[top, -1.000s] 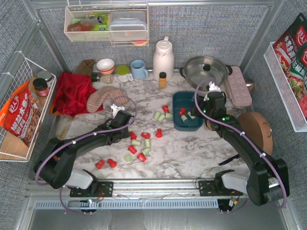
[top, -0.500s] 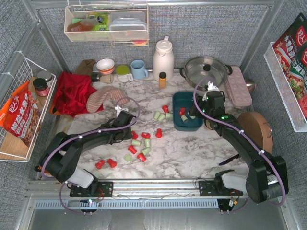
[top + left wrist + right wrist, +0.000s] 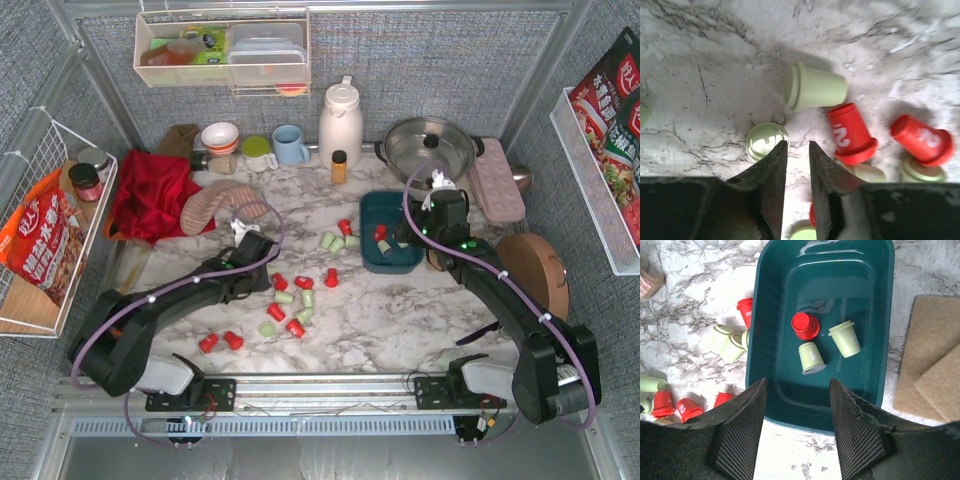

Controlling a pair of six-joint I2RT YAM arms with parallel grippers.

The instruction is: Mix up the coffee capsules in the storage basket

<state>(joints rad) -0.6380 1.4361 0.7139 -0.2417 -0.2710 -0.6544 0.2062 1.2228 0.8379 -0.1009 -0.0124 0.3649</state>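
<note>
Top view: tapered red and mint coffee capsules lie scattered on the veined marble tabletop beside the left gripper. The right gripper hangs over the teal storage basket.

Left wrist: the ribbed fingers are nearly pressed together, pinching nothing, above capsules on the marble.

Right wrist: the fingers are spread wide over the glossy, round-cornered basket, which holds one red and two mint capsules.

Capsules left of basket — some inside

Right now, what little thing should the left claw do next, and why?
Probably open the left gripper: its jaws are nearly shut and empty, too narrow for the mint green capsule right at its tips. The storage basket holds only three.
</note>
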